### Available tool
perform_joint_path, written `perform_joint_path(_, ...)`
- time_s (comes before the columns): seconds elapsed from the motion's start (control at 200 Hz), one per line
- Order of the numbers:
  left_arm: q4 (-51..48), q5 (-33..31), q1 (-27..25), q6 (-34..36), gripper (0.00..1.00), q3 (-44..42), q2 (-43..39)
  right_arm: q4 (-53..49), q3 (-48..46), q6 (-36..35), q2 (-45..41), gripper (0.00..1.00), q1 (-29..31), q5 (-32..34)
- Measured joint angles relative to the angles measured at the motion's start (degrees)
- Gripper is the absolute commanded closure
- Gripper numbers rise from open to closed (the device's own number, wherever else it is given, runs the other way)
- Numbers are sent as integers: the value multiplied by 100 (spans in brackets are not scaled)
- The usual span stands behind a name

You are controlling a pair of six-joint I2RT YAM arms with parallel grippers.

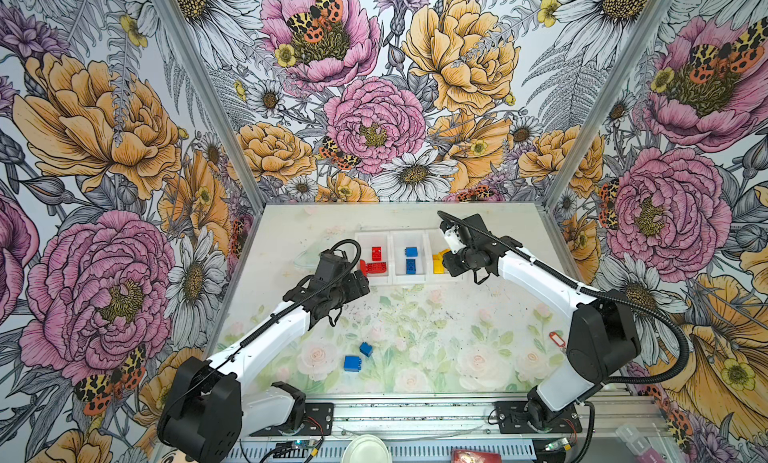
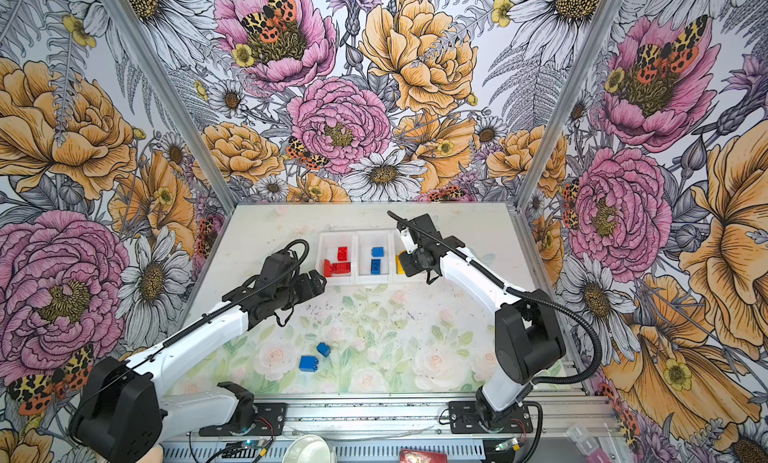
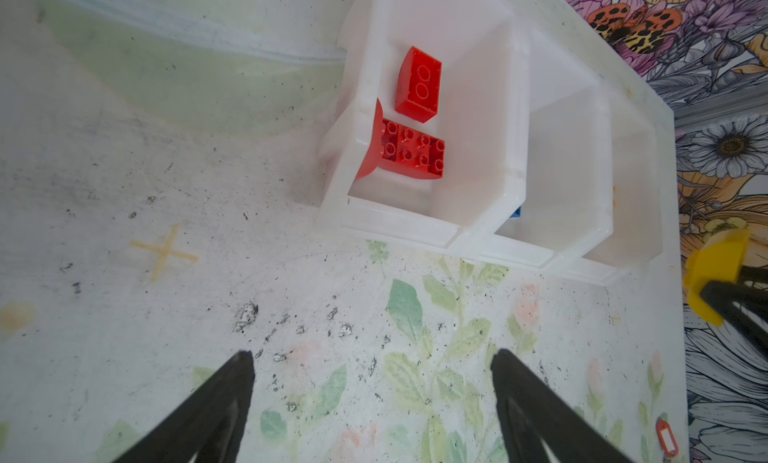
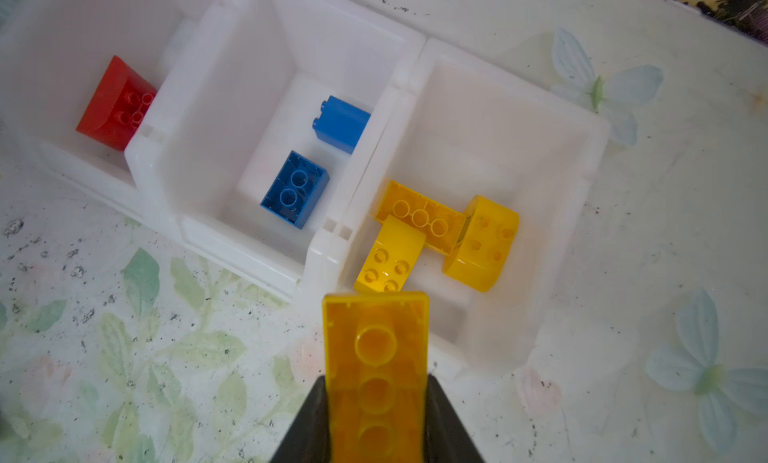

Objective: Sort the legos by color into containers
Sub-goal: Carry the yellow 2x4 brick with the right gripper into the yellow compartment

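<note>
Red key tag (image 1: 555, 338) on floral mat (image 1: 415, 311); white dish (image 1: 365, 448) (round) outside.

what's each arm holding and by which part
Right gripper: jaws shut on a yellow lego, across its long sides near one end. Left gripper: jaws open, nothing held.

Shiny plastic, worn tabletop
We see glossy, slightly translucent plastic in the yellow lego (image 4: 376, 357), smooth milky-white plastic in the tray (image 4: 232, 86), a matt printed tabletop (image 1: 415, 315) flecked with dark scuffs, and a ribbed bare-metal rail (image 1: 415, 416).
</note>
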Motion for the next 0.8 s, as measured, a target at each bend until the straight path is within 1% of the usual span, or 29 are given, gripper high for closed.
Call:
perform_joint_path(0.185, 0, -26, -50, -2, 9, 0, 0, 184, 330, 160, 621, 72, -291, 59)
perform_joint_path(0.345, 0, -33, -57, -2, 9, 0, -2, 212, 730, 243, 1150, 72, -308, 66)
perform_joint_path(0.465, 0, -55, -83, 0, 9, 0, -4, 243, 1032, 264, 1453, 70, -308, 68)
perform_joint_path(0.62, -2, -74, -114, 0, 8, 0, -4, 280, 1266, 313, 1738, 60, -308, 103)
perform_joint_path(0.8, -42, -79, -129, -2, 8, 0, -4, 297, 1322, 393, 1803, 54, -308, 101)
